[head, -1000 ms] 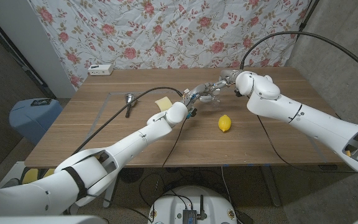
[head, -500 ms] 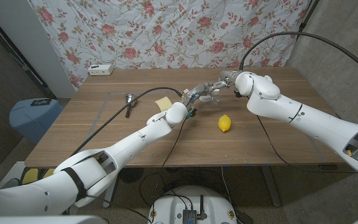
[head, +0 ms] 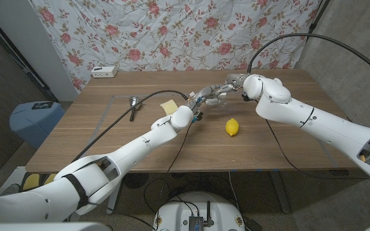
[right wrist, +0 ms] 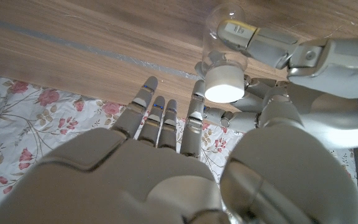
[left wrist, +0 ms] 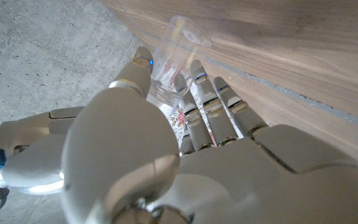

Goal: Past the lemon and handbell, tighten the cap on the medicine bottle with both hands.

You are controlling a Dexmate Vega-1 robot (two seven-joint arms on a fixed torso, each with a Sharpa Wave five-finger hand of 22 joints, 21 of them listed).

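Medicine bottle [head: 208, 98] sits just above the centre of the head view, raised between the two hands over the wooden table [head: 108, 138]. It is clear plastic with a white cap [right wrist: 223, 84]; in the right wrist view the cap faces the camera and the see-through body points away toward the table.

The left hand [head: 196, 102] comes in from the lower left of the head view and holds the bottle's body. In the left wrist view its fingers [left wrist: 199, 87] wrap around one side of the clear body and the thumb presses the other.

The right hand [head: 221, 90] reaches in from the right of the frame and meets the bottle at its cap end. In the right wrist view its fingers [right wrist: 158, 115] stand straight and spread, beside the cap; whether the thumb touches the cap, I cannot tell.

A lemon [head: 232, 127] lies on the table right of centre, below the two hands and apart from them. A handbell [head: 133, 105] lies on its side toward the left of the table, with a pale yellow sponge [head: 169, 106] between it and the left hand. A small white box [head: 104, 72] rests at the far left corner of the table, before a flowered cloth [head: 172, 32] across the top of the frame.
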